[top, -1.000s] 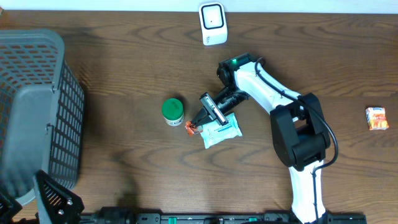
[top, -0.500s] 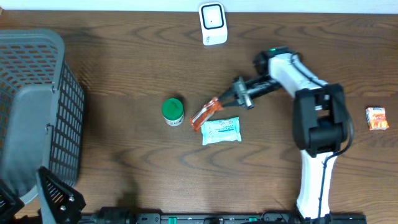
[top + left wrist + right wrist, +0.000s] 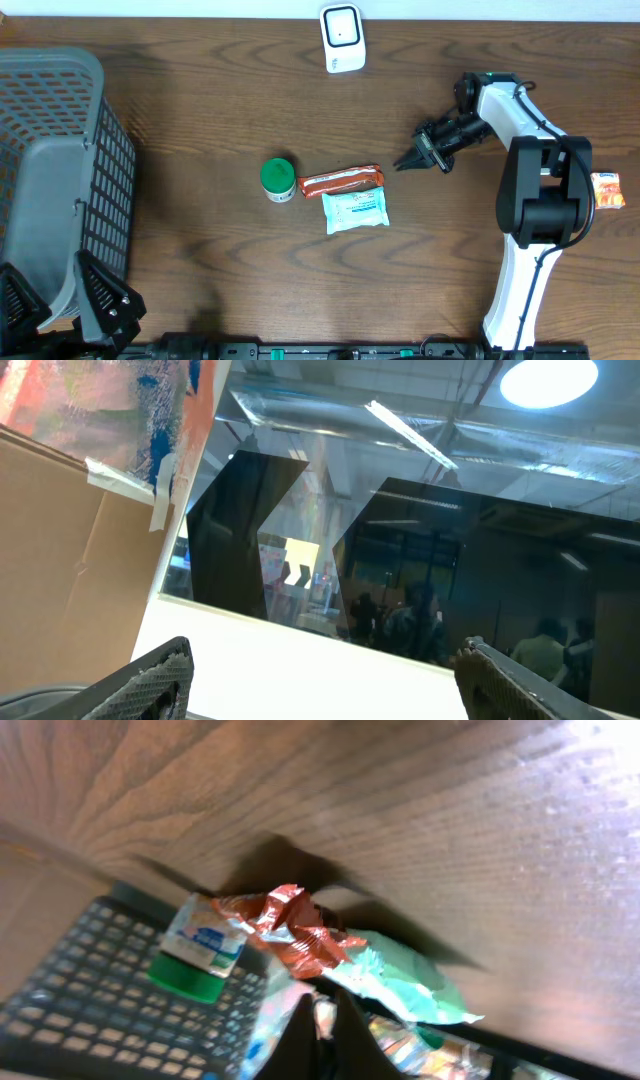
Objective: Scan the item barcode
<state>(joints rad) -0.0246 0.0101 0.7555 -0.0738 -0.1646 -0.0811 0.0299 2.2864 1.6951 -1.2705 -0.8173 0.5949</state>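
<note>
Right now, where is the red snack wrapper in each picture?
Overhead: the red snack wrapper lies mid-table, just right of the green-capped bottle.
Left wrist: not in it.
Right wrist: the red snack wrapper sits left of centre, looking crumpled.
Shared landmark: the green-capped bottle, right beside the wrapper in both views.

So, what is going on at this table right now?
The right arm's fingers are shut and hold nothing, over the table to the right of the items. A snack bar in an orange wrapper lies flat next to a green-lidded jar and a white packet. Nothing is in front of the white scanner at the far edge. The left arm's fingers stand open by the basket, pointing upward. No item is being scanned yet.
</note>
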